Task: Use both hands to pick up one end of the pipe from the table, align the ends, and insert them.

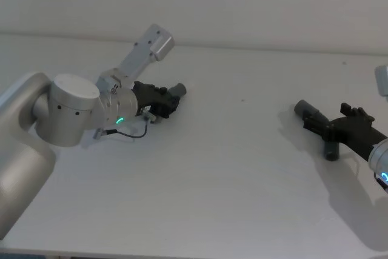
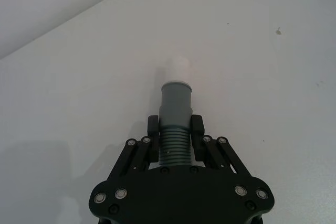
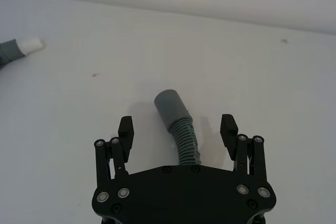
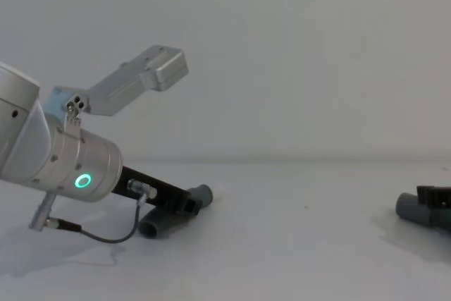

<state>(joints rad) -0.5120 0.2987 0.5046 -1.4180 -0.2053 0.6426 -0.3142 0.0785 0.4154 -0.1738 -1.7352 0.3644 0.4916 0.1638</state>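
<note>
In the head view the hollow pipe end (image 3: 169, 104) at right is straddled lengthwise, ungripped, by the wide-open right gripper (image 3: 177, 128), well apart from the white-tipped end (image 2: 177, 74) clamped in the left gripper (image 2: 175, 128) at centre left

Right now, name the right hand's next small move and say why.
Probably lower the right hand to the pipe: its fingers stand open above the ribs behind the hollow cuff, while the left hand grips behind the white-tipped cuff.
</note>
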